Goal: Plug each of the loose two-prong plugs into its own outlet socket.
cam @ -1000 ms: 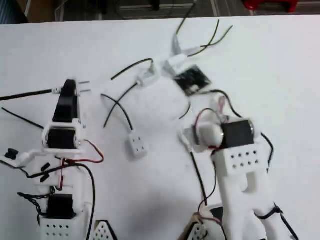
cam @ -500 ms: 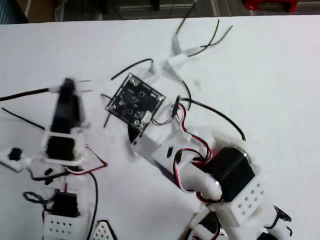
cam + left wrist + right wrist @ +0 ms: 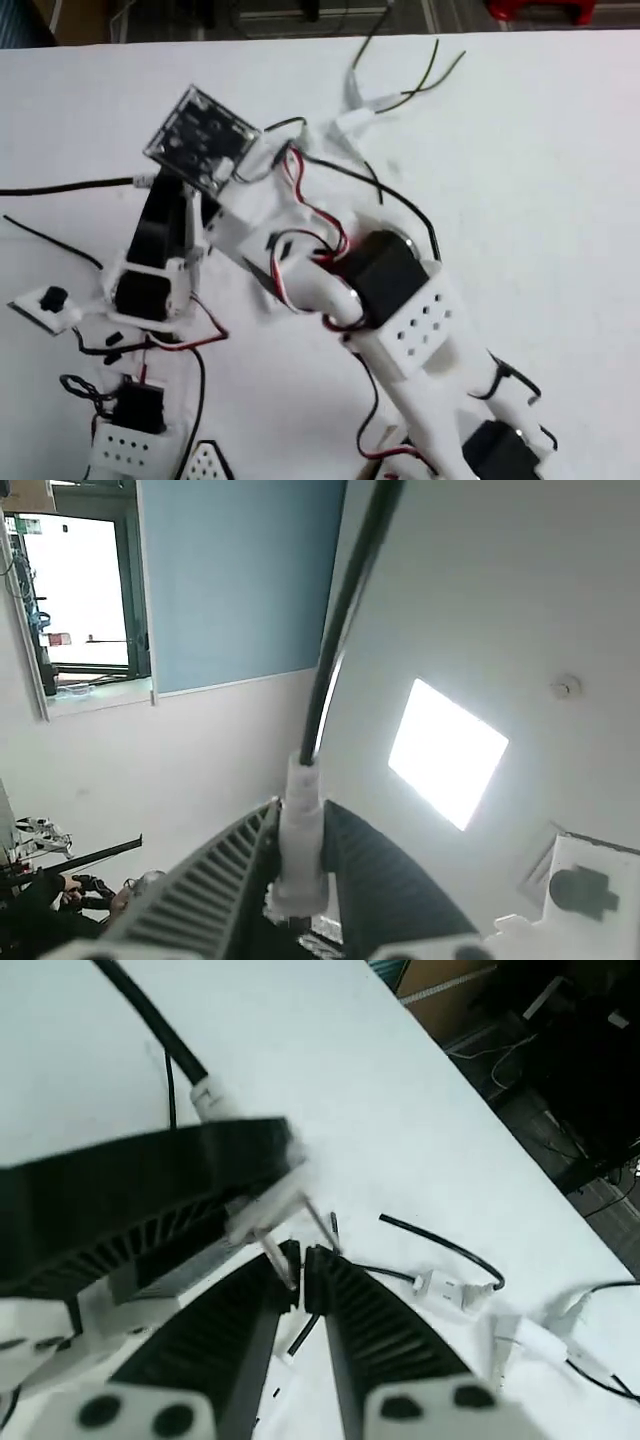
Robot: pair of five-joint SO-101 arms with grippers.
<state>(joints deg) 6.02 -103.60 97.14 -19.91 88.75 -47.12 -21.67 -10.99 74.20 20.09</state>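
**High view.** The left tool (image 3: 148,186) lies over the left part of the counter (image 3: 540,180), jaws clamped on a white two-prong plug (image 3: 140,181). The plug's black cable (image 3: 60,187) runs off toward the counter's left edge. The right arm (image 3: 400,320) stretches diagonally across the counter toward the left tool, and its wrist camera board (image 3: 200,135) sits just above that tool. Two loose plugs (image 3: 353,121) lie near the far edge of the counter, well apart from both arms.

**Left wrist view.** The white plug body stands between the two ribbed black fingers (image 3: 210,880), which touch it on both sides. The cable leaves the plug away from the tool. Behind it are a wall, a window (image 3: 80,590) and a ceiling light panel (image 3: 447,752).

**Right wrist view.** The right tool (image 3: 302,1272) has its jaws drawn together to a thin slit. The left tool crosses just beyond them, and the plug's metal prongs (image 3: 290,1215) project from it toward the right tool's tips. One prong ends right beside those tips; whether they touch it cannot be determined. The loose plugs lie farther off on the counter, apart from both tools.
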